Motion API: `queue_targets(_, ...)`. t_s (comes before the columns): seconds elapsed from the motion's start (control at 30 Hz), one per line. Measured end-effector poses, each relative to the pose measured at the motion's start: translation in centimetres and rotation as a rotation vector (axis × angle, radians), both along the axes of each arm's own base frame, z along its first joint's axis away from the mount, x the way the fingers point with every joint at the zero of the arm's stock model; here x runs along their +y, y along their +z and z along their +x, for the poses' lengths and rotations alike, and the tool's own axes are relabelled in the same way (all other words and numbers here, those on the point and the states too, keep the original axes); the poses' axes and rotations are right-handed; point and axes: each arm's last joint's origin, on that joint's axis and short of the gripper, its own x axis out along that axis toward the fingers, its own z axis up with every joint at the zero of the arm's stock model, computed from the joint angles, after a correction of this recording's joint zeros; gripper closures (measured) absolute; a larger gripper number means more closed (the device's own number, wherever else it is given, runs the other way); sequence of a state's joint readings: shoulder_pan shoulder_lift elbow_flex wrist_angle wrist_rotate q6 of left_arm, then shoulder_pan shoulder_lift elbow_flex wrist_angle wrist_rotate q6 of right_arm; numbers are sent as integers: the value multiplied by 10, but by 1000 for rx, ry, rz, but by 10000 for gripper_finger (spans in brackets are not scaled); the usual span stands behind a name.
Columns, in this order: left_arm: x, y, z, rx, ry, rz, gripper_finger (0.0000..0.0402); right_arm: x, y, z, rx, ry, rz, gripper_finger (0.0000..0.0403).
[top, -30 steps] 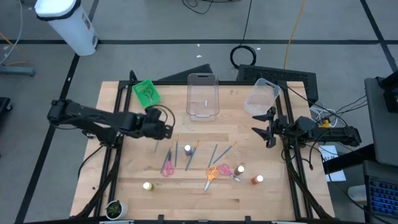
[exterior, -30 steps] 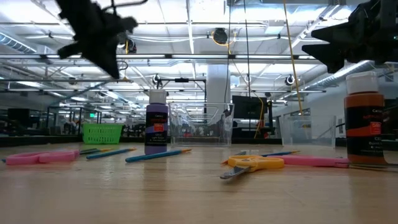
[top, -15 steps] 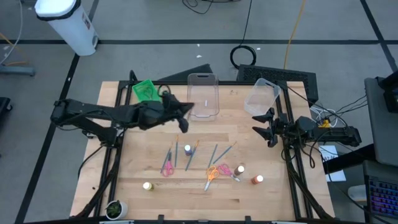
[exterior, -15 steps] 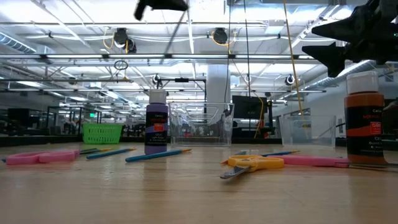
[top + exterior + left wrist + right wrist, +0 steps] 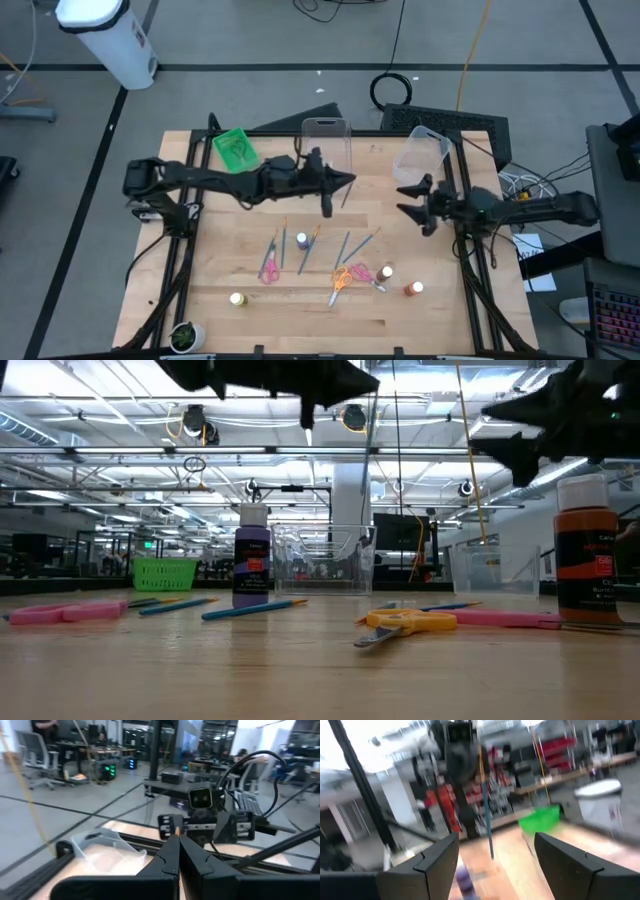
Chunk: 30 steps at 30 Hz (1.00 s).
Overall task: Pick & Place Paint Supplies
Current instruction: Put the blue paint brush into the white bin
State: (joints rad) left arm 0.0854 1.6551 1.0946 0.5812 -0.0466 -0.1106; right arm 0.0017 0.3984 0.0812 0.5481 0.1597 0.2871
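Note:
My left gripper (image 5: 345, 181) hovers high over the table next to the middle clear tub (image 5: 327, 155) and is shut on a thin blue paintbrush (image 5: 487, 820). My right gripper (image 5: 413, 201) is open above the table's right side, facing the left gripper. On the wood lie several more brushes (image 5: 342, 248), pink scissors (image 5: 268, 268), orange scissors (image 5: 340, 280), a purple bottle (image 5: 302, 240), a yellow bottle (image 5: 237, 299) and an orange bottle (image 5: 413, 289). The bottles stand on their bases. My left gripper pinches the paintbrush between its two fingertips near the orange upper end (image 5: 176, 831). The fingers come level, pointing toward the table's right, and lie across the shaft. The brush hangs nearly upright below them, lifted clear of the table, its tip (image 5: 491, 855) in the air.
A green bin (image 5: 235, 148) sits at the far left corner. A second clear tub (image 5: 420, 155) leans tilted at the far right. Bare wood lies between the two grippers and along the near edge.
My left arm has swung up and toward the table's right and far side, carrying the paintbrush from the left middle of the table over beside the middle clear tub. The brush now hangs nearly upright instead of slanting. My right gripper has edged slightly toward the table's left.

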Motion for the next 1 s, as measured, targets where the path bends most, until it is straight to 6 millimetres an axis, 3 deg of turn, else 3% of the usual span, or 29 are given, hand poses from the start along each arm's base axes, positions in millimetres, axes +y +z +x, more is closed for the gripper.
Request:
queue_targets(0.1, 7, -9, 7, 12, -27, -11, 401, 0, -2, 11, 65, -3, -14, 151)
queue_targets(0.23, 13, -16, 9, 30, -15, -36, 401, 0, 4, 25, 23, -9, -68, 151)
queue_targets(0.63, 14, -20, 9, 66, -11, -30, 401, -1, 28, 81, 82, -31, -233, 151)
queue_targets(1.0, 9, -21, 10, 78, -26, -28, 401, -32, 31, 121, 129, 7, -195, 151)
